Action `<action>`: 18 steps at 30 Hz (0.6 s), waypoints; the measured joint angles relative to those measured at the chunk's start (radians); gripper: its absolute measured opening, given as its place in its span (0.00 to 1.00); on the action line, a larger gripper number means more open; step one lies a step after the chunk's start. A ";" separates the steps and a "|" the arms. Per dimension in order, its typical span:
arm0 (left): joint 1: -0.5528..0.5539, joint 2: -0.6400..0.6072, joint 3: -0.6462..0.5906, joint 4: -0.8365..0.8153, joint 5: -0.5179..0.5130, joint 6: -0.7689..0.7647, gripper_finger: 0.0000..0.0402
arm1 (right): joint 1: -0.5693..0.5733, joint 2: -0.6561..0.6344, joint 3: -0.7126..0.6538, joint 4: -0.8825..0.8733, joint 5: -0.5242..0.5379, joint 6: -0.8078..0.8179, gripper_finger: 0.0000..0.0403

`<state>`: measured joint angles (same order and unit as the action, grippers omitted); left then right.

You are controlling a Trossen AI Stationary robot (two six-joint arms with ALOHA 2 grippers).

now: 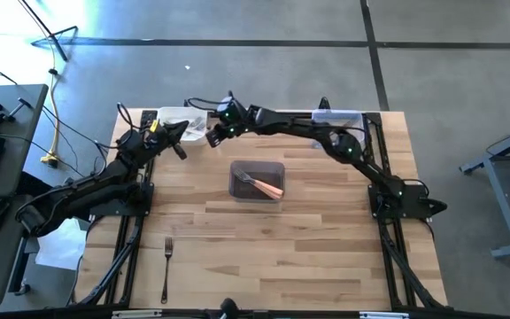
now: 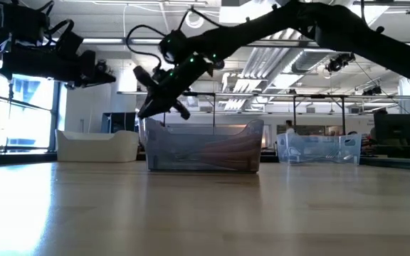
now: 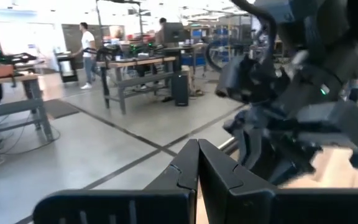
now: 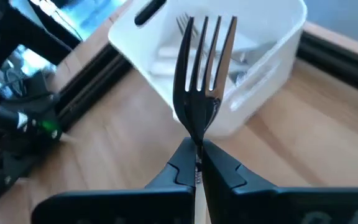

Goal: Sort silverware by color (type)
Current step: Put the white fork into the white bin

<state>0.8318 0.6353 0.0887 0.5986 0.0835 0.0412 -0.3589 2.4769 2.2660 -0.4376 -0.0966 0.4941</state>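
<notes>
The handle of the fork (image 4: 205,81) pinched in the right gripper (image 4: 197,163) is pale tan, the stuff inside the white tub (image 4: 229,68) is a blur, and the handle colour on the lone fork (image 1: 167,266) lying on the table (image 1: 308,257) is too small to make out.
</notes>
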 joint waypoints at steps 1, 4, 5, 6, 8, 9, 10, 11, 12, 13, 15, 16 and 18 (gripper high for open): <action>0.000 -0.001 0.000 -0.006 -0.004 0.001 0.00 | 0.003 0.011 -0.003 0.031 -0.002 0.010 0.00; 0.000 -0.001 0.000 -0.021 -0.004 0.014 0.00 | 0.017 0.035 -0.005 0.054 -0.012 0.023 0.00; 0.000 -0.001 0.000 -0.026 -0.004 0.019 0.00 | 0.025 0.036 -0.005 0.048 -0.017 0.029 0.00; 0.000 -0.001 0.000 -0.031 -0.008 0.021 0.00 | 0.035 0.038 -0.005 0.039 -0.017 0.045 0.00; 0.000 -0.001 0.000 -0.037 -0.009 0.020 0.00 | 0.056 0.042 -0.005 0.045 -0.017 0.086 0.00; 0.000 -0.001 0.000 -0.037 -0.009 0.014 0.00 | 0.066 0.043 -0.005 0.038 -0.015 0.106 0.00; 0.000 -0.001 0.000 -0.036 -0.008 0.009 0.00 | 0.077 0.045 -0.005 0.038 -0.006 0.124 0.00; 0.000 -0.001 0.000 -0.036 -0.009 0.005 0.00 | 0.089 0.050 -0.005 0.042 0.013 0.142 0.00; 0.000 -0.001 0.000 -0.038 -0.008 0.001 0.00 | 0.099 0.054 -0.005 0.042 0.031 0.161 0.00; 0.000 -0.001 0.000 -0.039 -0.009 -0.002 0.00 | 0.107 0.056 -0.005 0.033 0.037 0.181 0.00; 0.000 -0.001 0.000 -0.045 -0.009 -0.003 0.00 | 0.128 0.071 -0.005 0.038 0.051 0.214 0.00; 0.000 -0.001 0.000 -0.046 -0.009 -0.003 0.00 | 0.135 0.079 -0.004 0.037 0.054 0.231 0.00; 0.000 -0.001 0.000 -0.046 -0.009 -0.003 0.00 | 0.144 0.102 -0.005 0.035 0.054 0.264 0.00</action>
<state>0.8314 0.6342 0.0887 0.5529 0.0750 0.0380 -0.2150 2.5787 2.2614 -0.4029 -0.0423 0.7585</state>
